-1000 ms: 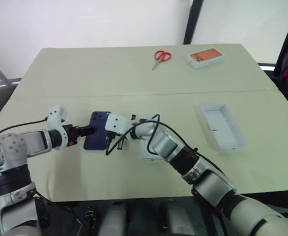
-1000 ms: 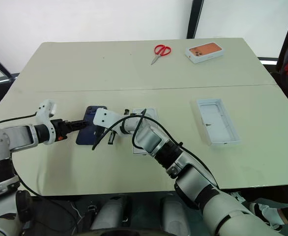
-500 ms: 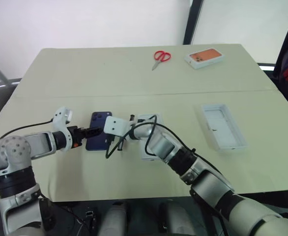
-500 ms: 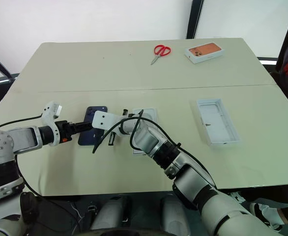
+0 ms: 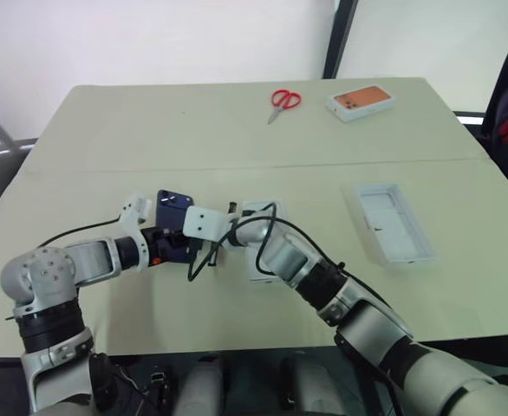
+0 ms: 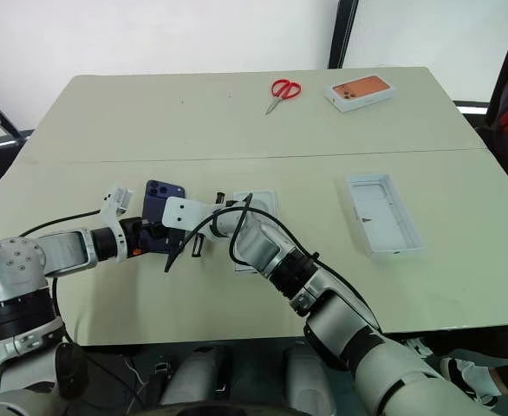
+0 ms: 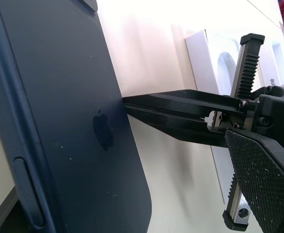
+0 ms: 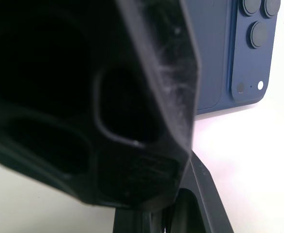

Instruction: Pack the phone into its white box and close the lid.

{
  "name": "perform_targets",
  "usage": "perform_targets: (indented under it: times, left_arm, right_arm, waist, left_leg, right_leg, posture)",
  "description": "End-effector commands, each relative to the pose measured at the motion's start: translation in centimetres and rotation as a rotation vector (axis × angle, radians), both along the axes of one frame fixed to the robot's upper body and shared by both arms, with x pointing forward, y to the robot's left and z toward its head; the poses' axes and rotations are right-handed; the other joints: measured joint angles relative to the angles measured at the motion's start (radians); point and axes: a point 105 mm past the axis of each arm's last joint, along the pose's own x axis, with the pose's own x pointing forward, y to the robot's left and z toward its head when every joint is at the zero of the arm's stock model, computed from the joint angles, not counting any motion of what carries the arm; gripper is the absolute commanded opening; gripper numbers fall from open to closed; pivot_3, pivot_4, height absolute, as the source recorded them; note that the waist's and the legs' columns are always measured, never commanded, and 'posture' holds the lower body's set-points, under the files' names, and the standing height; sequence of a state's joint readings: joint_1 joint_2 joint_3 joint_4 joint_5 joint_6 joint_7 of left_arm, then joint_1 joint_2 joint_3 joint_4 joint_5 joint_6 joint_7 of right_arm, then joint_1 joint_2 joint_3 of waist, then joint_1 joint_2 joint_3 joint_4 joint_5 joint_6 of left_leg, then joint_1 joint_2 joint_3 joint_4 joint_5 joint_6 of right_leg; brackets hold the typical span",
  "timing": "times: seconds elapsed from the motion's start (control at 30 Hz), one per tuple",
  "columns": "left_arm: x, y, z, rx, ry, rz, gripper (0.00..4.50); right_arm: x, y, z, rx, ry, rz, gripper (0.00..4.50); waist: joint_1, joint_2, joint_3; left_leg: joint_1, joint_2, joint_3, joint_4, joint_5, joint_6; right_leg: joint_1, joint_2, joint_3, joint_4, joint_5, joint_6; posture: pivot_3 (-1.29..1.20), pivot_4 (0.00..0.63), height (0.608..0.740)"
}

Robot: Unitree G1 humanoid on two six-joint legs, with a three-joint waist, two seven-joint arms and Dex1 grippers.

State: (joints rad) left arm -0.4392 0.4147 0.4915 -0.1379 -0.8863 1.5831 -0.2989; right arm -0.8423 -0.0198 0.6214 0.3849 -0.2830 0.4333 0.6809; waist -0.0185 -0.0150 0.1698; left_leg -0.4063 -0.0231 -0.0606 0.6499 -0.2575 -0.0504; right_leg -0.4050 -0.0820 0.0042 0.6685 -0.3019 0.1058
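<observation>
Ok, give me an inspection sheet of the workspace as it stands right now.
Surface: pale table, seam across the middle.
Job's things: phone tilted up between the grippers; white box behind the right arm; lid lying open side up on the right.
Clutter: red scissors, orange-topped box at the far edge.
Grippers: left gripper at the phone, right gripper shut, tips against the phone's back.
Cables: black cable looping off the right wrist.
Surroundings: white wall.

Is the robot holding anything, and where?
Nothing looks clamped. The phone stands tipped up, the shut right gripper pressing its back by the logo, the left gripper open at its lower end.
</observation>
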Motion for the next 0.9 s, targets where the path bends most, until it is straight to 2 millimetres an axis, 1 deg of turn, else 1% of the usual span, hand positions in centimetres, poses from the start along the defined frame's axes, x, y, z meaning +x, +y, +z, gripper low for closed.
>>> perform_targets:
  times: [0.03, 0.23, 0.37, 0.43, 0.7, 0.77, 0.8, 0.83, 0.9]
  left_arm:
    - [-0.4, -0.6, -0.6, -0.02, 0.047, -0.03, 4.5]
    - [0.3, 2.0, -0.6, 0.012, 0.055, 0.076, 4.5]
    - [0.6, 3.5, -0.1, 0.005, 0.041, 0.137, 4.5]
    - [0.8, 3.8, -0.1, 0.009, 0.037, 0.156, 4.5]
    - [0.8, 3.5, -0.1, 0.024, 0.03, 0.162, 4.5]
    - [0.7, 3.3, 0.0, 0.022, 0.027, 0.158, 3.97]
    - [0.7, 3.3, 0.0, 0.02, 0.026, 0.158, 3.6]
    - [0.8, 3.2, 0.0, 0.02, 0.026, 0.158, 3.2]
    - [0.7, 3.3, 0.1, 0.021, 0.025, 0.162, 2.19]
  right_arm:
    - [-0.7, 0.7, 0.8, 0.024, -0.023, 0.038, 0.01]
    - [-0.7, 0.4, 0.6, 0.021, -0.021, 0.032, 0.01]
    - [-0.7, 0.2, 0.5, 0.018, -0.022, 0.032, 0.01]
    - [-0.7, 0.2, 0.5, 0.017, -0.022, 0.032, 0.01]
    - [-0.7, 0.1, 0.5, 0.014, -0.024, 0.033, 0.01]
    - [-0.8, 0.1, 0.5, 0.013, -0.025, 0.033, 0.0]
    - [-0.8, 0.1, 0.5, 0.012, -0.025, 0.033, 0.0]
    - [-0.8, 0.0, 0.5, 0.011, -0.025, 0.033, 0.0]
    - [-0.8, -0.1, 0.4, 0.01, -0.025, 0.032, 0.0]
  waist:
    - [0.001, 0.0, 0.0]
    - [-0.002, 0.0, 0.0]
    - [-0.005, 0.0, 0.0]
    - [-0.007, 0.0, 0.0]
    - [-0.02, 0.0, 0.0]
    - [-0.022, 0.0, 0.0]
    - [-0.022, 0.0, 0.0]
    - [-0.023, 0.0, 0.0]
    - [-0.023, 0.0, 0.0]
  left_leg:
    - [0.0, 0.0, 0.0, 0.0, 0.0, 0.0]
    - [0.0, 0.0, 0.0, 0.0, 0.0, 0.0]
    - [0.0, 0.0, 0.0, -0.001, 0.001, -0.001]
    - [0.0, 0.001, 0.0, -0.001, 0.001, -0.001]
    - [0.0, 0.001, 0.0, -0.002, 0.001, -0.002]
    - [0.0, 0.001, -0.001, -0.002, 0.001, -0.002]
    - [0.0, 0.001, -0.001, -0.002, 0.001, -0.002]
    - [0.0, 0.001, -0.001, -0.002, 0.001, -0.002]
    - [0.0, 0.001, -0.001, -0.002, 0.001, -0.002]
  right_leg:
    - [0.0, 0.0, 0.0, 0.0, 0.0, 0.0]
    - [0.0, 0.0, 0.0, 0.0, 0.0, 0.0]
    - [-0.001, 0.001, 0.0, 0.0, 0.0, 0.0]
    - [-0.001, 0.001, 0.0, 0.0, 0.0, 0.0]
    - [-0.001, 0.001, 0.0, 0.0, 0.0, 0.0]
    - [-0.001, 0.001, 0.0, 0.0, 0.0, 0.0]
    - [-0.001, 0.001, 0.0, 0.0, 0.0, 0.0]
    - [-0.001, 0.001, 0.0, 0.0, 0.0, 0.0]
    - [-0.001, 0.001, 0.0, 0.0, 0.0, 0.0]
  posture:
    - [0.0, 0.15, 0.74]
    - [0.0, 0.15, 0.74]
    - [0.0, 0.15, 0.74]
    - [0.0, 0.15, 0.74]
    - [0.0, 0.15, 0.74]
    - [0.0, 0.15, 0.74]
    - [0.0, 0.15, 0.74]
    - [0.0, 0.15, 0.74]
    - [0.0, 0.15, 0.74]
